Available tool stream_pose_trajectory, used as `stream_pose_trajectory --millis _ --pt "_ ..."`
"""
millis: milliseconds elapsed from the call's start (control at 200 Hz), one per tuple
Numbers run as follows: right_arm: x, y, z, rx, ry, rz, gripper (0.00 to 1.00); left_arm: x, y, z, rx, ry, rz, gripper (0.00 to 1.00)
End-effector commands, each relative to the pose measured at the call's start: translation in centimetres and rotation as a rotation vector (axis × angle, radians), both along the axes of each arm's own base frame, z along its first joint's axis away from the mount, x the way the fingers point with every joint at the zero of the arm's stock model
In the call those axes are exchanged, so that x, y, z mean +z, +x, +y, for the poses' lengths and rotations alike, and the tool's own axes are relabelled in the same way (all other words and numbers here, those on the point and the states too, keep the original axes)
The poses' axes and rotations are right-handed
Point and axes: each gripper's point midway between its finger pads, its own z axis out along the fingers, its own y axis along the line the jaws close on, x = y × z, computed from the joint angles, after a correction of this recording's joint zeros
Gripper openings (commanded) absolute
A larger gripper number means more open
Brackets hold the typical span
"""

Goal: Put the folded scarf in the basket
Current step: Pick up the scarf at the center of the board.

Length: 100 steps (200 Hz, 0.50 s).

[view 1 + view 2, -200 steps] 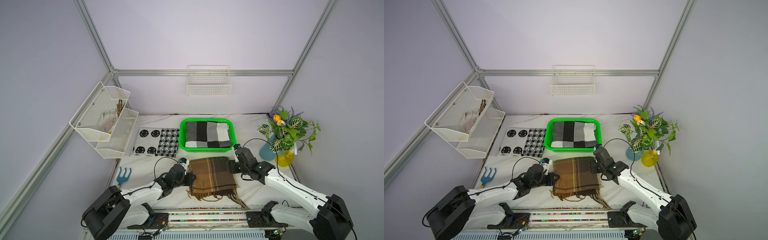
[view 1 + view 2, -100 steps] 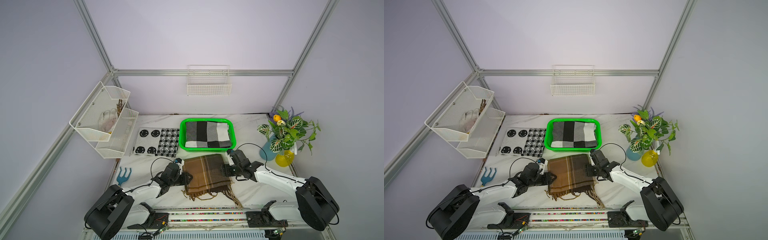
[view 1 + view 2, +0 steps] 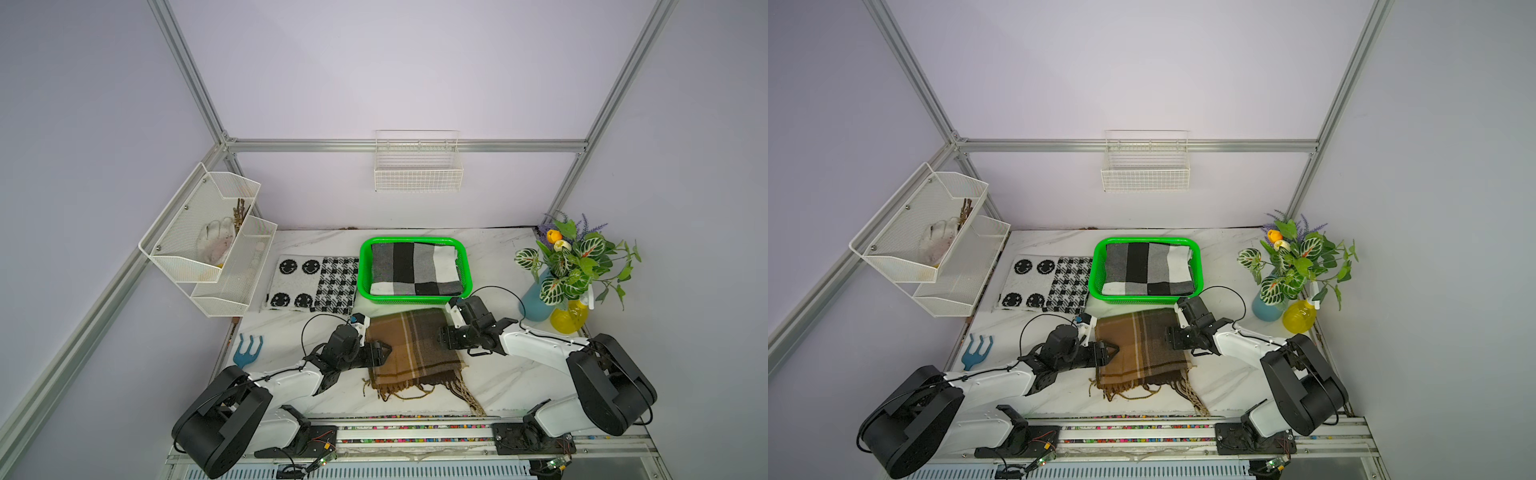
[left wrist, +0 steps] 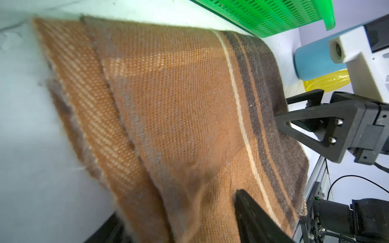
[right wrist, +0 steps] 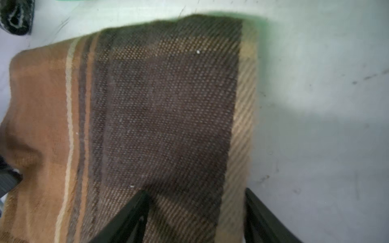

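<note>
Left gripper [image 3: 381, 348]: jaws spread. In the left wrist view one finger [image 4: 252, 214] lies over the cloth with the left edge of the brown plaid scarf [image 3: 411, 345] running between the two, and nothing is pinched.

Right gripper [image 3: 441, 337]: jaws likewise spread. Its fingers [image 5: 128, 216] straddle the scarf's right edge, also unpinched.

I judge the two grippers sit on opposite edges so that, once closed, they lift the fold level and it keeps its shape.

The scarf lies flat on the marble table [image 3: 507, 374], fringe toward the near side. It is just near of the green basket [image 3: 363, 270], not in it. The basket already holds a black, grey and white checked scarf [image 3: 415, 268], so the brown one would go on top.

Change over the last second: the left jaws have gone from pressed together to spread. The right gripper has come in leftward onto the scarf edge, its arm folding back. The scarf has shifted a little to the left.
</note>
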Motion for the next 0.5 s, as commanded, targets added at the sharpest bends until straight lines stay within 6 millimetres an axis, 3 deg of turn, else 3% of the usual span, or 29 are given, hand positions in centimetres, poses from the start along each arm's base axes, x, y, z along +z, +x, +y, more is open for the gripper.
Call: stream_pose_trajectory --millis 0,335,360,415,470,495 --pt "-1.3 -1.4 0.8 0.046 0.040 0.068 0.73 -2.6 -1.5 0.8 -0.001 0.033 0.094 0.71" --pt "-1.2 -2.6 2.3 0.099 0.150 0.097 0.67 -3.1 -1.4 0.3 -0.014 0.015 0.101 0.60" --pt "-1.0 -2.5 2.5 0.106 0.163 0.095 0.61 -3.1 -1.5 0.2 -0.018 0.012 0.102 0.59" --pt "-0.6 -2.6 3.0 0.121 0.191 0.092 0.59 -3.0 -1.4 0.1 -0.017 0.001 0.097 0.59" --pt "-1.5 -3.0 3.3 0.132 0.199 0.127 0.55 -2.7 -1.1 -0.1 -0.011 -0.014 0.084 0.56" --pt "-1.6 -3.0 3.3 0.133 0.196 0.127 0.54 -3.6 -1.4 0.0 -0.015 -0.003 0.112 0.55"
